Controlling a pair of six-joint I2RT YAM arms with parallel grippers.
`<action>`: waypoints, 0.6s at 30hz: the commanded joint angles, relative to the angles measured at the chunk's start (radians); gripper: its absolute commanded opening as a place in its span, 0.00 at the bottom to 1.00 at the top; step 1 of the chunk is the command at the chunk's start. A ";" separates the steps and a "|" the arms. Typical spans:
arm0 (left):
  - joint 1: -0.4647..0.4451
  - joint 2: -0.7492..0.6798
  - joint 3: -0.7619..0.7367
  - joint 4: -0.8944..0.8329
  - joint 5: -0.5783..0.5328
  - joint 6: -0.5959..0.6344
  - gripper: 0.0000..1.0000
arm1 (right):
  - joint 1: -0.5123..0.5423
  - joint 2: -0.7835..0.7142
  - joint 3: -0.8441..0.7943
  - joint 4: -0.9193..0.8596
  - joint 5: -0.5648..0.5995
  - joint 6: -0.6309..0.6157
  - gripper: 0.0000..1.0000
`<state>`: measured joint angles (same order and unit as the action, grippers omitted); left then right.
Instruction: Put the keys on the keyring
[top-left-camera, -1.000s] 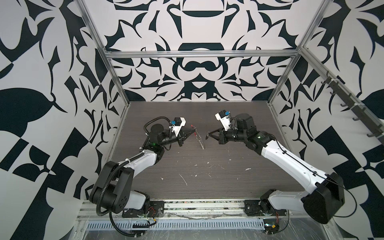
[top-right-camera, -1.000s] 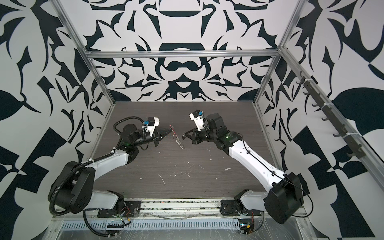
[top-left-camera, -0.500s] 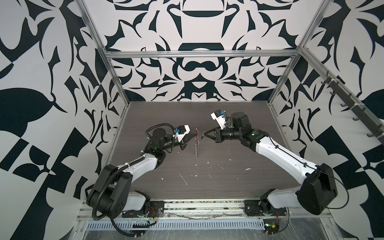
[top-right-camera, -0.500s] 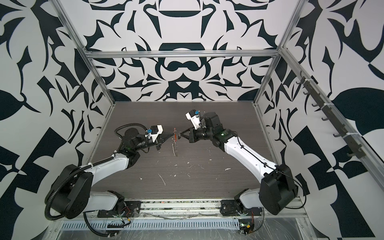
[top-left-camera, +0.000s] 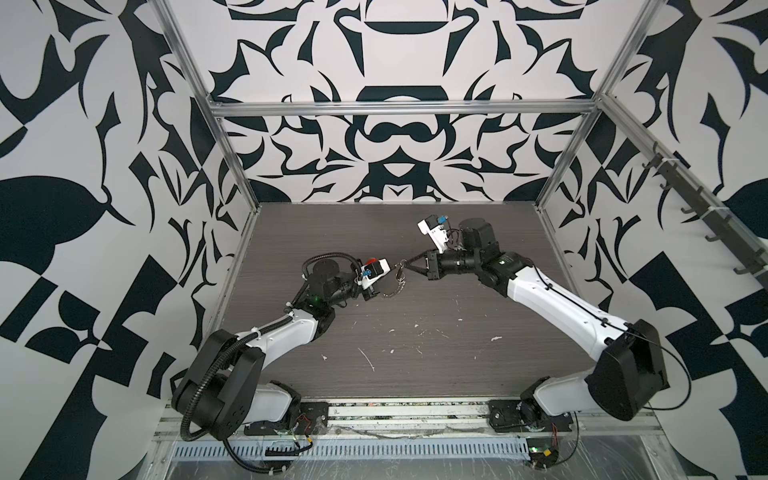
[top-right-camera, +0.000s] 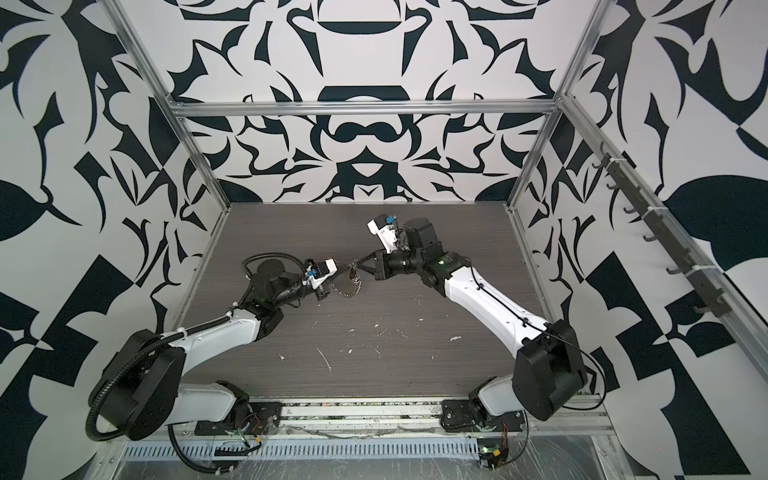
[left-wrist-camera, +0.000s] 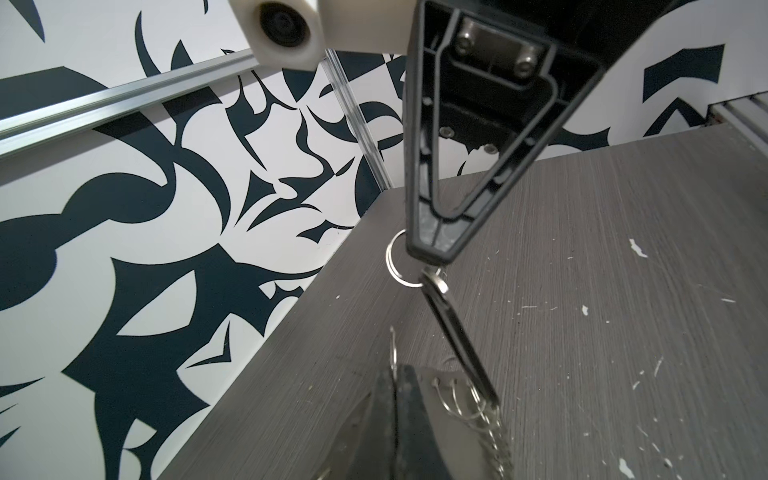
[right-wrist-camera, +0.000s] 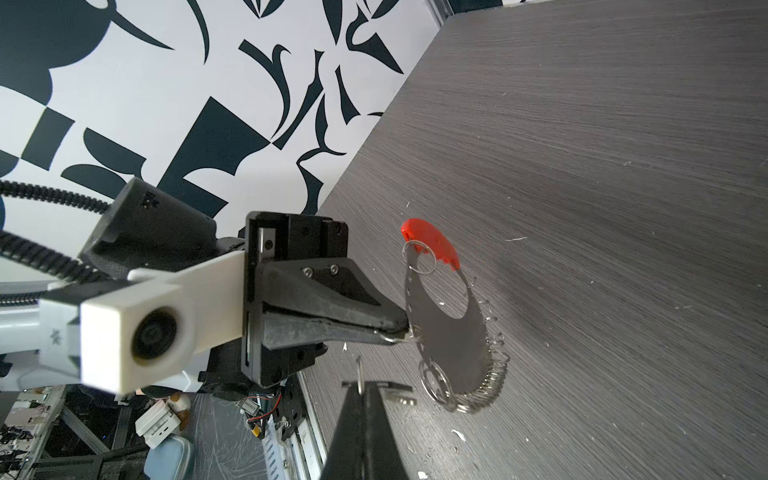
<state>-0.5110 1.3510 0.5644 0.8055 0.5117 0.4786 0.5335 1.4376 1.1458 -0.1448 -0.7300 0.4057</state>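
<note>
Left gripper (right-wrist-camera: 399, 330) pinches large silvery oval metal keyring (right-wrist-camera: 453, 345) w/ red plastic section, mid-air above dark wood-grain table (right-wrist-camera: 623, 166). Right gripper (left-wrist-camera: 432, 249), jaws pressed together, grips tiny ring of small black oblong key (left-wrist-camera: 457, 336), just beside keyring.

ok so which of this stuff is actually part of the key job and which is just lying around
Part of the job:
- black key, hanging from the shut right gripper
- keyring with the red section, held by the shut left gripper

Just lying about:
- white scraps on the table
- hook rail on the side wall
</note>
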 joint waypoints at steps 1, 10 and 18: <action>-0.005 0.009 0.026 0.018 -0.015 0.045 0.00 | 0.003 0.007 0.046 0.019 -0.033 0.012 0.00; -0.005 0.022 0.017 0.067 -0.011 0.032 0.00 | 0.002 0.043 0.055 0.015 -0.045 0.018 0.00; -0.006 0.019 0.021 0.081 -0.011 0.034 0.00 | 0.002 0.061 0.046 0.028 -0.041 0.034 0.00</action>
<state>-0.5129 1.3708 0.5644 0.8223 0.4988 0.4984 0.5335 1.4956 1.1584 -0.1478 -0.7555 0.4259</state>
